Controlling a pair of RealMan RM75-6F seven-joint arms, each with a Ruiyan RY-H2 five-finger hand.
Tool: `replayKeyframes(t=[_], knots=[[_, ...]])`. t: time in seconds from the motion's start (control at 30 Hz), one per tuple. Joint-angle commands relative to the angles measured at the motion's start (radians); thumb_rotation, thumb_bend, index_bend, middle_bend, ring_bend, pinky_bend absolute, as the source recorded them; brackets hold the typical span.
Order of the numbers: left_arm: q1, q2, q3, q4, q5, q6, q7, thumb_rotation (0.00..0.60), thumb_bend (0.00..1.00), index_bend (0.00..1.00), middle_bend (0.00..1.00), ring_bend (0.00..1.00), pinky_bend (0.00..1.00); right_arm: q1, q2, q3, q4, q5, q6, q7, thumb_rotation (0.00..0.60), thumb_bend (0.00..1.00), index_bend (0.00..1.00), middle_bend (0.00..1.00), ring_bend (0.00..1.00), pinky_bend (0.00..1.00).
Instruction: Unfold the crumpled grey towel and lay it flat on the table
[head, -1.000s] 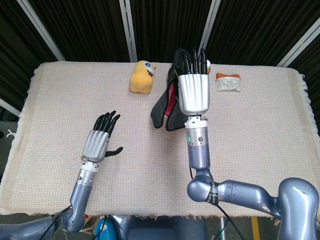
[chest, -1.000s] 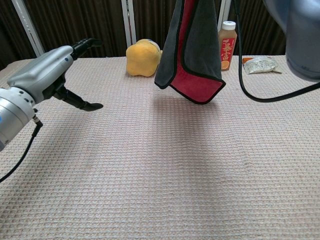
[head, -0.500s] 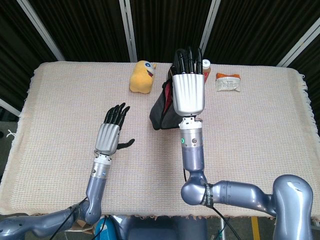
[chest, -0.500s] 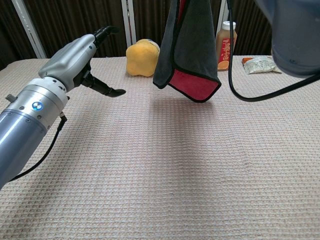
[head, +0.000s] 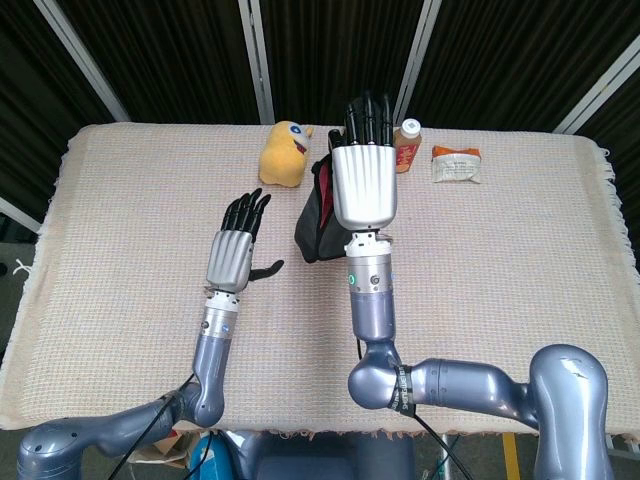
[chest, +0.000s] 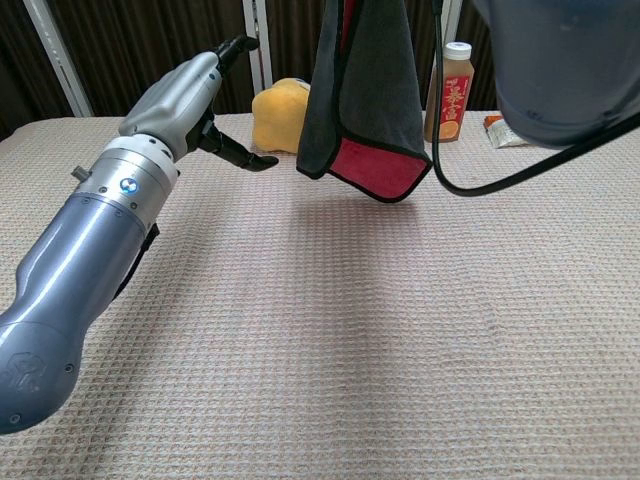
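The grey towel (chest: 365, 95), red inside, is held aloft above the table (chest: 400, 330) by the right hand (head: 364, 185), apparently so a hanging edge can be reached. The left hand (head: 232, 258) is raised just beside it, fingers apart, empty, thumb pointed towards the cloth.

My right hand (head: 365, 185) covers most of the grey towel (head: 312, 215) in the head view, so my grip on it is hidden. In the chest view the towel's (chest: 365, 100) top runs off the upper edge, and that hand is cut out above it. Behind the towel, part of the yellow plush toy (chest: 272, 118) is hidden. The bottle's (chest: 448, 95) label is too small to read.
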Motion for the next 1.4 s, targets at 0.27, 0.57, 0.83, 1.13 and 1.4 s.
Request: replayKeyframes(t=[0.27,0.57,0.83,1.13,1.4], knots=[[-0.044,-0.063,0.012,0.096,-0.012,-0.016,-0.088,0.600,0.01,0.00,0.00,0.00,0.05,0.055,-0.044,-0.002,0.066,0.016,-0.004,-0.001,0.600,0.56,0.70,0.23,0.09,0.06],[-0.087,-0.103,-0.002,0.189,-0.024,-0.028,-0.135,0.600,0.01,0.00,0.00,0.00,0.05,0.098,-0.105,-0.019,0.110,0.006,0.019,-0.007,0.600,0.56,0.70,0.23,0.09,0.07],[-0.162,-0.158,-0.018,0.360,-0.028,-0.059,-0.179,0.600,0.01,0.00,0.00,0.00,0.05,0.120,-0.110,-0.014,0.147,0.005,-0.004,0.012,0.600,0.56,0.70,0.23,0.09,0.07],[-0.197,-0.192,-0.013,0.487,-0.034,-0.073,-0.235,0.600,0.03,0.00,0.00,0.00,0.05,0.115,-0.107,-0.017,0.136,0.012,0.005,0.018,0.600,0.56,0.71,0.23,0.09,0.07],[-0.184,-0.186,-0.003,0.500,-0.031,-0.038,-0.276,0.600,0.08,0.00,0.00,0.00,0.05,0.102,-0.097,-0.023,0.122,0.013,0.017,0.019,0.600,0.56,0.71,0.23,0.09,0.07]])
